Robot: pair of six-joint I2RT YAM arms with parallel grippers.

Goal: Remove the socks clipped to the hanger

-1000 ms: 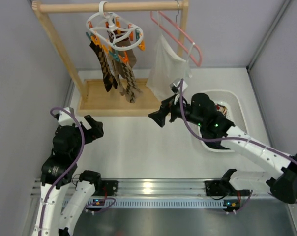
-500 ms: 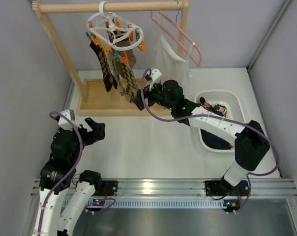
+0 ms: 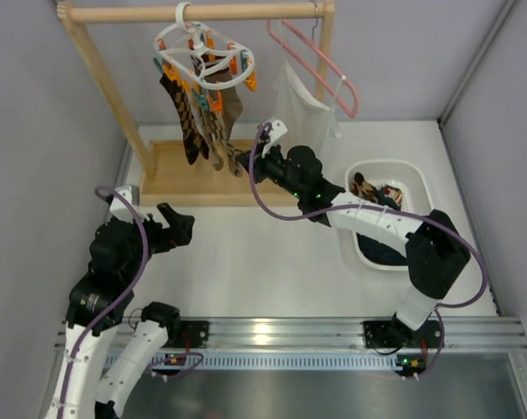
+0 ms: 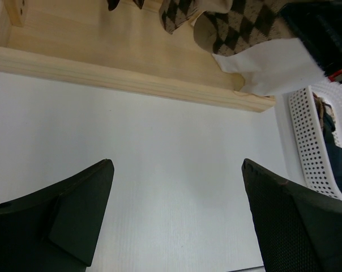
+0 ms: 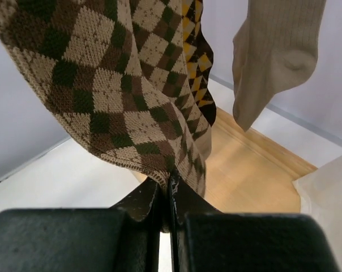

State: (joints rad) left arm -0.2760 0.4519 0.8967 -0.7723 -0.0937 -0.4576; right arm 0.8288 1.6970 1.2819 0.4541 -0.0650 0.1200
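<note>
The table is filling the middle of the top view, and one wooden rack is standing at its upper left. Two arms are rising from the bottom edge. The right arm is lying stretched up and leftward to the rack, while the left arm is sitting folded at lower left, well apart from it. One basket is sitting at centre right, holding a few dark and brown pieces too tangled to count. One white cloth is hanging from one pink hanger at upper centre. Just left of it, one white ring hanger is hanging from the rod, its orange and teal clothespins gripping the socks. The socks are overlapping in the top view. The right wrist view is showing four: three argyle and one tan sock.

The right gripper is pinching the bottom edge of the nearest argyle sock, its jaws pressed together on the fabric. That sock's long axis is slanting up and leftward from the gripper to its clip, so freeing it is likely calling for a pull downward, toward the bottom of the frame. The left gripper is hovering spread wide over bare table, holding nothing, and the right one is clearly nearer.
</note>
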